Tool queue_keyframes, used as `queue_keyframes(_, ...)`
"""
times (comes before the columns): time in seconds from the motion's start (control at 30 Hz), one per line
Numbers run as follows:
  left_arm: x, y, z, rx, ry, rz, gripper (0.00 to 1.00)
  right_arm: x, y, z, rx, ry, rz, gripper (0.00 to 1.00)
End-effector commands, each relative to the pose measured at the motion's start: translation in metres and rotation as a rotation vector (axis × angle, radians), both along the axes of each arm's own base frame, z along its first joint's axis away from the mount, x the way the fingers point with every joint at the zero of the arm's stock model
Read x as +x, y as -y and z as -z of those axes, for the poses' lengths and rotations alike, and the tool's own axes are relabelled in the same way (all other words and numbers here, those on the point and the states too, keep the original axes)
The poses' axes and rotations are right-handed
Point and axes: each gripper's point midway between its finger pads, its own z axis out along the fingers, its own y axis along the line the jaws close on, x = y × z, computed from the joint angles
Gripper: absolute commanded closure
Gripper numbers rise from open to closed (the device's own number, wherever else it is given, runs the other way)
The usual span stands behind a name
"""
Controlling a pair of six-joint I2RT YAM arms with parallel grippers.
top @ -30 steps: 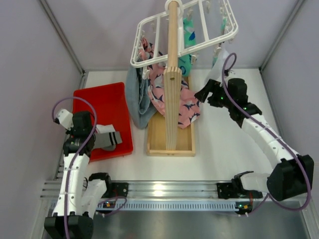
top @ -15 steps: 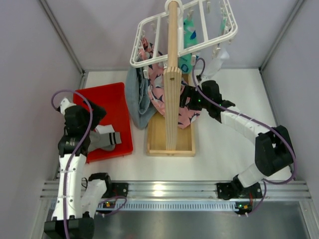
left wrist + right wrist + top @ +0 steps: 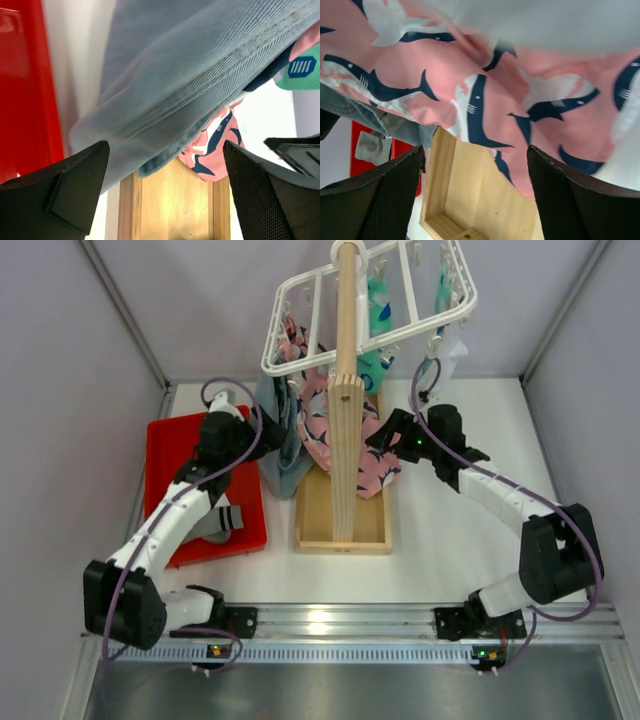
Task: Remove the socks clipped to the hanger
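Along the near edge the bench (image 3: pixel 450 540) lies bare to the right of the wooden box base (image 3: pixel 340 525). On the left side a red tray (image 3: pixel 180 455) carries grey striped and white socks.

The left gripper (image 3: pixel 165 150) stands at the tray's far right corner with its jaws spread wide and empty. The hem of the blue-grey cloth (image 3: pixel 200 75) hangs just before them, though whether they touch it cannot be told. The right gripper (image 3: pixel 475 150) is also well open and holds nothing. It faces the pink cloth (image 3: pixel 470 100) beside the post (image 3: pixel 345 420).

At the far edge the hanger (image 3: pixel 300 360) sits tilted on the post. Teal socks (image 3: pixel 378 305) and a white one (image 3: pixel 450 345) are clipped on it – others behind the post are hard to make out.
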Motion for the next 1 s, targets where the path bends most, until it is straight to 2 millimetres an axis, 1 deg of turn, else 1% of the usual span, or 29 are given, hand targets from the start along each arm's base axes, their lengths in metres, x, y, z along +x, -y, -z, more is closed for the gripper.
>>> queue_keyframes(0.0, 0.042, 0.021, -0.039, 0.018, 0.168, 0.020, 0.02, 0.005, 0.027, -0.041, 0.059, 0.110, 0.053, 0.21)
queue_keyframes(0.03, 0.051, 0.019, -0.036, 0.036, 0.161, -0.010, 0.02, 0.005, 0.032, -0.041, 0.048, 0.116, 0.058, 0.20)
queue_keyframes(0.07, 0.057, 0.022, -0.035, 0.042, 0.156, -0.014, 0.02, 0.004, 0.037, -0.039, 0.037, 0.111, 0.066, 0.21)
queue_keyframes(0.1, 0.068, 0.027, -0.014, 0.062, 0.110, -0.012, 0.02, 0.004, 0.043, -0.041, 0.031, 0.117, 0.076, 0.21)
queue_keyframes(0.13, 0.078, 0.032, -0.023, 0.067, 0.128, -0.019, 0.02, 0.004, 0.046, -0.043, 0.025, 0.124, 0.078, 0.21)
queue_keyframes(0.17, 0.086, 0.033, -0.016, 0.076, 0.113, -0.032, 0.02, 0.003, 0.048, -0.041, 0.019, 0.115, 0.081, 0.20)
queue_keyframes(0.2, 0.097, 0.034, 0.005, 0.092, 0.070, -0.044, 0.04, 0.002, 0.052, -0.045, 0.021, 0.125, 0.088, 0.21)
queue_keyframes(0.23, 0.110, 0.037, -0.004, 0.093, 0.086, -0.049, 0.08, 0.001, 0.053, -0.046, 0.023, 0.125, 0.091, 0.21)
queue_keyframes(0.27, 0.118, 0.035, -0.001, 0.107, 0.081, -0.063, 0.14, -0.001, 0.056, -0.044, 0.021, 0.124, 0.097, 0.21)
queue_keyframes(0.3, 0.126, 0.035, 0.001, 0.122, 0.071, -0.072, 0.17, -0.003, 0.060, -0.049, 0.026, 0.141, 0.108, 0.21)
queue_keyframes(0.33, 0.136, 0.034, 0.023, 0.156, 0.019, -0.083, 0.22, -0.004, 0.063, -0.051, 0.027, 0.145, 0.126, 0.21)
queue_keyframes(0.37, 0.151, 0.029, 0.002, 0.167, 0.055, -0.130, 0.25, -0.006, 0.066, -0.049, 0.024, 0.146, 0.134, 0.21)
queue_keyframes(0.4, 0.158, 0.021, 0.006, 0.197, 0.039, -0.156, 0.28, -0.007, 0.072, -0.055, 0.025, 0.164, 0.150, 0.21)
queue_keyframes(0.43, 0.165, 0.016, 0.004, 0.204, 0.037, -0.177, 0.29, -0.007, 0.076, -0.056, 0.030, 0.166, 0.160, 0.21)
queue_keyframes(0.47, 0.180, 0.014, -0.006, 0.196, 0.060, -0.193, 0.30, -0.007, 0.079, -0.058, 0.033, 0.168, 0.167, 0.20)
queue_keyframes(0.5, 0.188, 0.002, -0.011, 0.191, 0.066, -0.219, 0.31, -0.005, 0.089, -0.061, 0.032, 0.170, 0.190, 0.21)
queue_keyframes(0.53, 0.194, -0.004, -0.014, 0.188, 0.066, -0.229, 0.31, -0.003, 0.095, -0.062, 0.025, 0.174, 0.198, 0.20)
queue_keyframes(0.57, 0.202, -0.009, -0.008, 0.191, 0.053, -0.236, 0.31, 0.001, 0.100, -0.069, 0.025, 0.186, 0.212, 0.21)
queue_keyframes(0.6, 0.212, -0.019, -0.028, 0.168, 0.085, -0.250, 0.31, 0.005, 0.111, -0.072, 0.021, 0.192, 0.239, 0.20)
queue_keyframes(0.63, 0.217, -0.024, -0.028, 0.158, 0.082, -0.250, 0.30, 0.007, 0.114, -0.076, 0.027, 0.197, 0.240, 0.21)
queue_keyframes(0.67, 0.223, -0.028, -0.026, 0.146, 0.077, -0.247, 0.30, 0.011, 0.118, -0.087, 0.035, 0.219, 0.244, 0.20)
queue_keyframes(0.7, 0.229, -0.036, -0.035, 0.103, 0.092, -0.240, 0.30, 0.015, 0.127, -0.091, 0.035, 0.227, 0.262, 0.21)
queue_keyframes(0.77, 0.234, -0.043, -0.039, 0.062, 0.093, -0.229, 0.28, 0.019, 0.133, -0.109, 0.037, 0.262, 0.266, 0.21)
queue_keyframes(0.83, 0.236, -0.055, -0.040, 0.019, 0.088, -0.215, 0.24, 0.020, 0.137, -0.117, 0.021, 0.288, 0.259, 0.20)
queue_keyframes(0.87, 0.235, -0.061, -0.042, 0.010, 0.086, -0.228, 0.22, 0.020, 0.136, -0.123, 0.020, 0.304, 0.252, 0.21)
queue_keyframes(0.9, 0.230, -0.063, -0.041, -0.008, 0.077, -0.210, 0.20, 0.017, 0.133, -0.126, 0.027, 0.312, 0.226, 0.20)
queue_keyframes(0.97, 0.223, -0.068, -0.043, -0.023, 0.073, -0.205, 0.13, 0.011, 0.126, -0.129, 0.041, 0.322, 0.181, 0.20)
